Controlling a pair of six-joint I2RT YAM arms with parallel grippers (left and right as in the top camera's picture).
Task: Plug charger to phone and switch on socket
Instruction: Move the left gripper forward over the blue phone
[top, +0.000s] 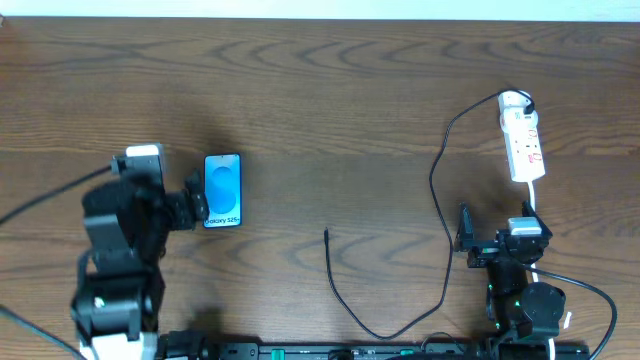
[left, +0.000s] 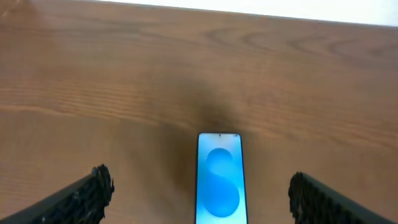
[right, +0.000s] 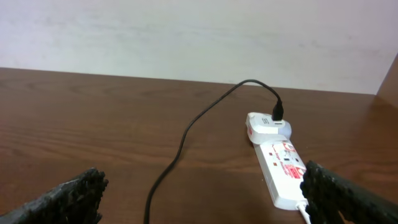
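The left tool (top: 192, 203) stands wide and empty, well above the surface (top: 320, 90). Its two dark fingers are well clear of the phone (top: 222, 190). The phone lies flat, blue screen up, its lettered end towards the robot. In the left wrist view it runs straight away from the camera, centred between the fingers.

The right tool (top: 497, 232) is also wide and holds nothing. It faces the socket (top: 522, 140), a white strip lying just beyond it at the right of the surface.

The charger (top: 434, 185) is plugged into the far end of the strip. From there it curves left, runs down past the right tool, loops near the front edge and ends at its tip (top: 327, 236). The tip lies loose between the two arms, well apart from the phone.

Nothing is joined yet, so the task looks to be at its start, with the tip to be fetched first. A good grasp would take the charger just behind the tip, so that the tip stays stiff and points true. The left tool would do well to steady the phone's sides while the tip goes in, square to the near end, where the port probably sits. No port or switch can be made out in these views.
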